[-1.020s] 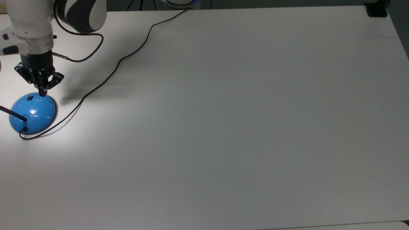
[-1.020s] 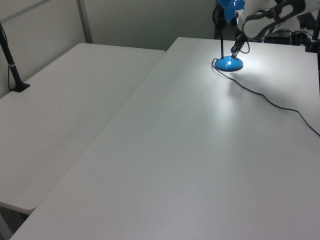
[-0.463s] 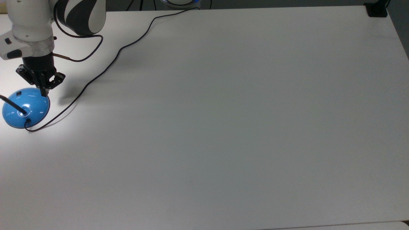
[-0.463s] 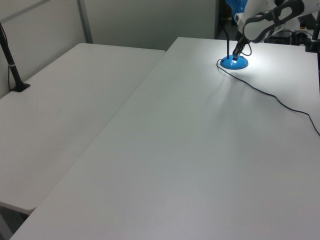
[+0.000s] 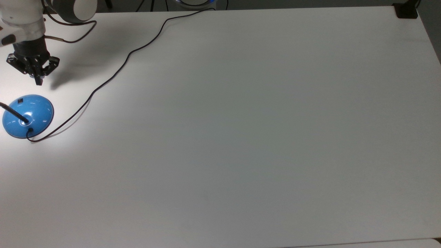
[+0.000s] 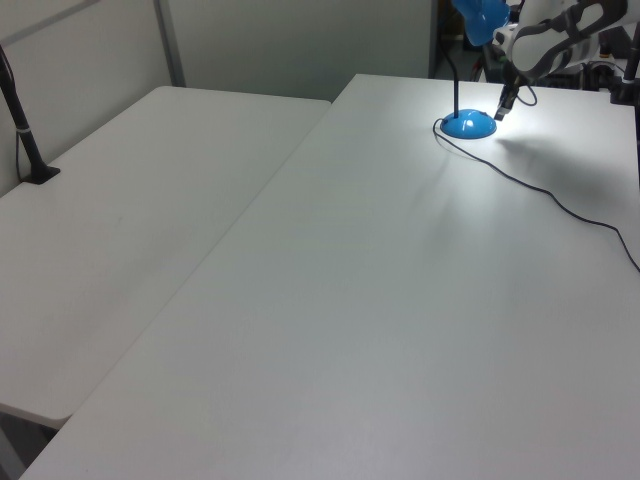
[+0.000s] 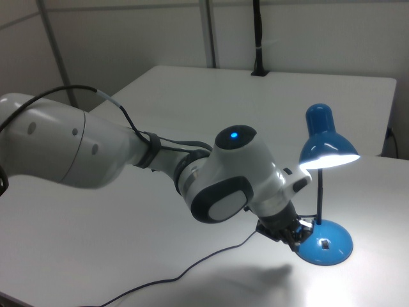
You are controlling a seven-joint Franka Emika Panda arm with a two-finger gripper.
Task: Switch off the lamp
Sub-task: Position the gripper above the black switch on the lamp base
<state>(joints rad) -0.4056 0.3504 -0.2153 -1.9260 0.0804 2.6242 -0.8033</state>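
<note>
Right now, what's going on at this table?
A Franka arm is working at a blue desk lamp standing near a corner of the white table. The lamp is lit, throwing a bright patch on the table. The gripper hangs just beside the dome base, off the small black switch. The lamp's black cord trails away across the table.

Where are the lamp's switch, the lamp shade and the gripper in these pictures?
Switch (image 7: 326,244), right view: the small black rocker on the blue dome base.
Lamp shade (image 7: 326,146), right view: the blue outer surface above the lit opening.
Gripper (image 5: 37,80), top view: at its fingertips, above the base.
</note>
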